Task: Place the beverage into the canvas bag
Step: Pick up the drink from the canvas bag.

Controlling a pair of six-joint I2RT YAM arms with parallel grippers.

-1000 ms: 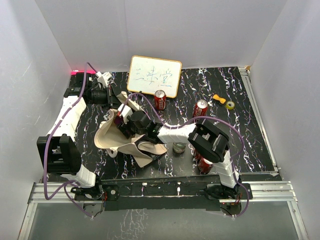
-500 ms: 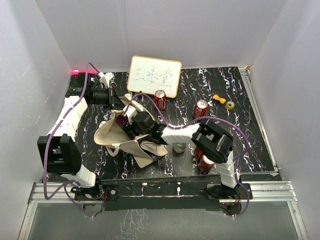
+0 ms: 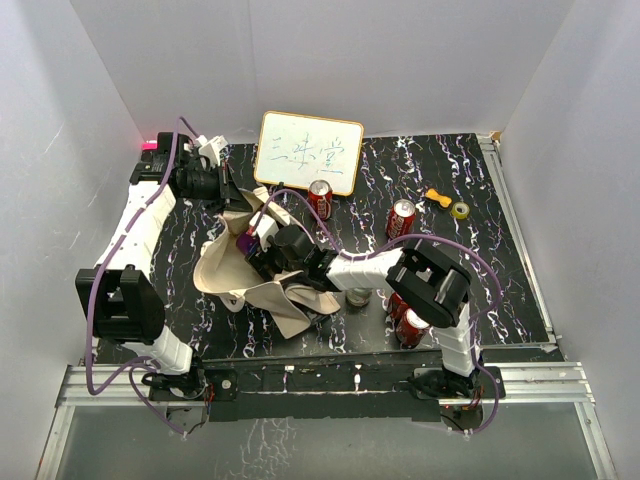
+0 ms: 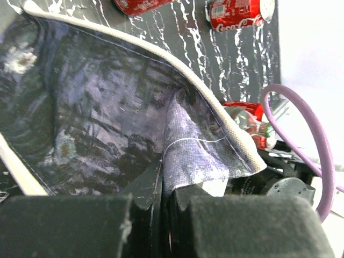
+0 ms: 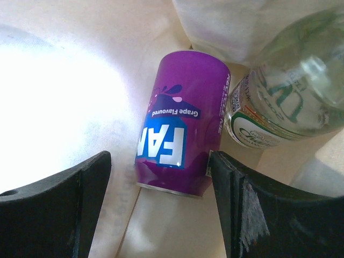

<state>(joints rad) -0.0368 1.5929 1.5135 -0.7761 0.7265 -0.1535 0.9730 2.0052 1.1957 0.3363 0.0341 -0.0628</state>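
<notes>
Down at the near edge, a red can (image 3: 411, 326) sits tucked against the right arm (image 3: 432, 285), partly hidden by it. Just beyond, a clear bottle (image 3: 357, 296) stands on the black marbled surface (image 3: 505, 290).

The right arm reaches across to the left, and the right claw (image 5: 160, 161) is down inside the mouth of the canvas bag (image 3: 222, 282), which lies slumped and crumpled left of centre. From the wrist, that claw is spread wide, its dark fingers (image 5: 59, 204) well apart and clamped on nothing.

And there's the beverage: a purple can (image 5: 180, 123) of grape soda, lying on pale beige cloth inside the bag, just ahead of the gap between the fingers. Whether the finger beside it brushes the can, I cannot tell. A clear bottle (image 5: 285, 91) with a green label lies right against the can.

On the bag's far side, the left claw (image 4: 161, 188) is pressed together on the rim, pinching a fold of cloth, with the edge lifted there. Its own view looks at the bag's dark printed outside.

Farther back, two more red cans stand apart, one (image 3: 320, 200) near the middle and one (image 3: 401, 216) to its right. Behind them a white board (image 3: 308, 152) with writing leans at the back wall. Off to the far right sit a small yellow piece (image 3: 437, 197) and a little round roll (image 3: 460, 210).
</notes>
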